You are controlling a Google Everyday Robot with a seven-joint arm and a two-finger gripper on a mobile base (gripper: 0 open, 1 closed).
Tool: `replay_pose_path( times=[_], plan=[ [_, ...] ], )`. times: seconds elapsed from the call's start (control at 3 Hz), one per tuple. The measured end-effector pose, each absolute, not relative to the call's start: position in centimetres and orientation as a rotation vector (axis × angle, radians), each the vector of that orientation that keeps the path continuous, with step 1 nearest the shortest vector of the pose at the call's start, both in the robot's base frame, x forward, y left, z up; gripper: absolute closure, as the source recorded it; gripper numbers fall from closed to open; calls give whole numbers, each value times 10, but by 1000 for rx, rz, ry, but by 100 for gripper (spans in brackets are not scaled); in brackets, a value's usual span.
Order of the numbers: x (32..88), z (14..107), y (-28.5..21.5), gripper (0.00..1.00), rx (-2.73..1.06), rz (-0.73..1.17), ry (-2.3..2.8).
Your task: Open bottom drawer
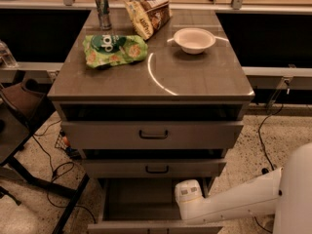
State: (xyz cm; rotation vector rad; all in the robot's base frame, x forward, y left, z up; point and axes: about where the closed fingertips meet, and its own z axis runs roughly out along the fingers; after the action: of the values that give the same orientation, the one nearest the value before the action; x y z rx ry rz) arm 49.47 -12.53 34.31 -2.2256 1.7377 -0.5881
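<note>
The bottom drawer [139, 201] of the grey cabinet stands pulled out, showing its plain grey flat inside. Its front [146, 228] lies at the lower edge of the view and only the top ends of its handle show. My gripper [188, 195] sits at the end of the white arm, over the drawer's right side, just below the middle drawer front [153, 168]. The arm reaches in from the lower right.
The top drawer front [152, 134] and middle drawer are slightly ajar. On the cabinet top [195, 77] lie a green chip bag [114, 49], a can [102, 9], a brown snack bag [146, 13] and a white bowl [194, 39]. A dark chair [19, 111] and cables are on the left.
</note>
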Motion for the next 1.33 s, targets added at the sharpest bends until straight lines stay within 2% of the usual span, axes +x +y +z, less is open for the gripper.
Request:
replay_pose_path(
  times=[0.67,1.0,1.33],
  plan=[
    [513,289,-180,100,-2156,-486,1841],
    [511,244,-187,100,-2118,-389,1894],
    [509,239,-188,100,-2117,-383,1902]
  ],
)
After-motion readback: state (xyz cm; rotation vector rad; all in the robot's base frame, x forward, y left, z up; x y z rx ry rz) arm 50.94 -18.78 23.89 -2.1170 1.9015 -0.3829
